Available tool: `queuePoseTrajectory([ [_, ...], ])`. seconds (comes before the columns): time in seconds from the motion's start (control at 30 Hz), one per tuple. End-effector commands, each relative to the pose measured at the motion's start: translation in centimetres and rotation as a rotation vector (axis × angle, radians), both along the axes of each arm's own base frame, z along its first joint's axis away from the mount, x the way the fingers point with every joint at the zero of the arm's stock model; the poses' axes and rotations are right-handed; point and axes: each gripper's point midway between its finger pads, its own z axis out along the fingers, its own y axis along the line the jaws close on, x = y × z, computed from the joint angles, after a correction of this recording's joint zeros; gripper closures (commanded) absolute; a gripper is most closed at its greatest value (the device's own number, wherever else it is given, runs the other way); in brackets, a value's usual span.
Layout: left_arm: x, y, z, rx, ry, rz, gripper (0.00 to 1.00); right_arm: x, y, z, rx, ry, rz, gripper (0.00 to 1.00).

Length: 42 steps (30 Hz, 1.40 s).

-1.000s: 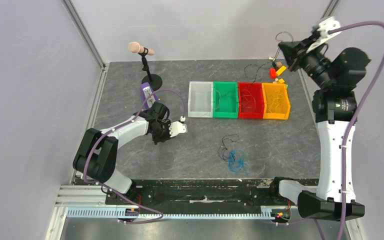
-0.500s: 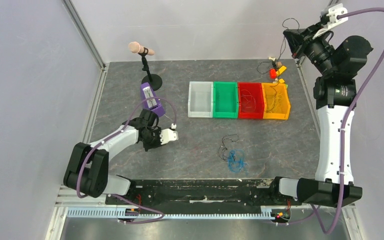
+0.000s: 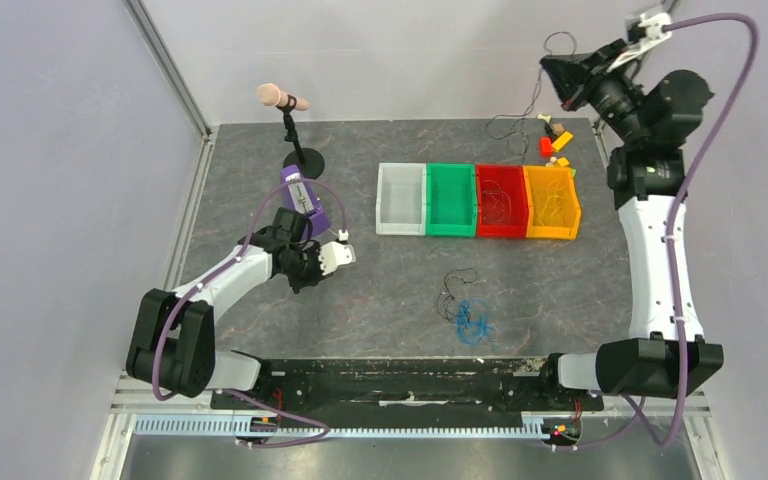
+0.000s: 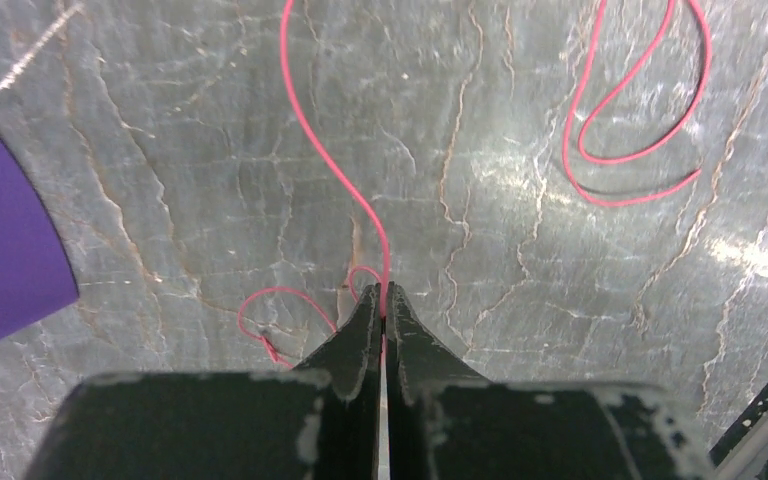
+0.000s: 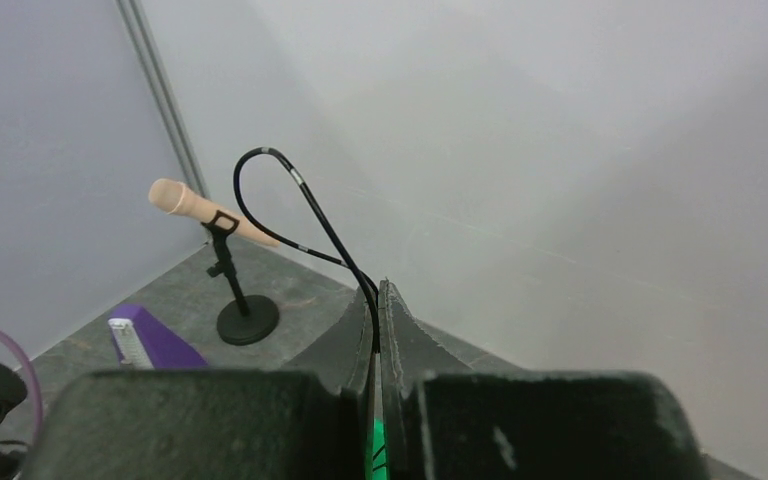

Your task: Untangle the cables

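A loose clump of thin blue and black cables point(image 3: 467, 315) lies on the grey stone-patterned table point(image 3: 380, 290), in front of the bins. A thin red cable point(image 4: 332, 160) is pinched in the clenched left gripper point(image 4: 384, 298); it runs from the fingertips away across the table, curling into a small loop beside them. A thin black cable point(image 5: 263, 150) is clamped in the raised right gripper point(image 5: 378, 290), arching above the tips and hanging toward small red and yellow pieces point(image 3: 552, 142) at the far right corner. In the row of four bins, the orange plastic bin point(image 3: 572, 205) and red plastic bin point(image 3: 501, 172) each hold thin wires; the green plastic bin point(image 3: 451, 170) and clear plastic bin point(image 3: 401, 170) stand to their left.
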Motion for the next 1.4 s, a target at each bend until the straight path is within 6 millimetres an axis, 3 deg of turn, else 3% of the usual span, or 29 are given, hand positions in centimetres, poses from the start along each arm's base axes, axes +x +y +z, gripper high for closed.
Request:
queuePoseTrajectory([
  [0.0, 1.5, -1.9, 1.8, -0.102, -0.010, 0.060, 0.98, 1.9, 2.6, -2.4, 0.024, 0.041, 0.055, 1.00],
  [0.2, 1.6, -2.0, 1.8, -0.111, -0.003, 0.077, 0.98, 4.5, 6.7, -8.1, 0.003, 0.122, 0.096, 1.00],
  [0.4, 1.5, -1.9, 1.4, -0.107, 0.004, 0.087, 0.98, 8.1, 7.9, -13.2, -0.016, 0.183, 0.075, 1.00],
  [0.57, 1.3, -1.8, 1.1, -0.105, 0.013, 0.094, 0.98, 10.1, 8.1, -15.1, -0.022, 0.208, 0.063, 1.00],
  [0.7, 1.2, -1.9, 0.9, -0.106, 0.017, 0.096, 0.98, 10.6, 8.6, -17.4, -0.063, 0.239, 0.064, 1.00],
  [1.07, 1.3, -2.1, 0.9, -0.118, 0.029, 0.114, 0.98, 10.8, 10.3, -30.3, -0.338, 0.383, 0.034, 1.00],
  [1.23, 1.1, -2.3, 0.8, -0.130, 0.043, 0.120, 0.98, 10.5, 11.5, -34.9, -0.416, 0.440, 0.058, 1.00],
  [1.3, 1.1, -2.5, 1.0, -0.140, 0.047, 0.120, 0.92, 10.2, 12.0, -36.1, -0.447, 0.451, 0.072, 1.00],
  [1.37, 1.0, -2.7, 1.3, -0.154, 0.049, 0.115, 0.76, 9.9, 12.5, -37.2, -0.471, 0.464, 0.089, 1.00],
])
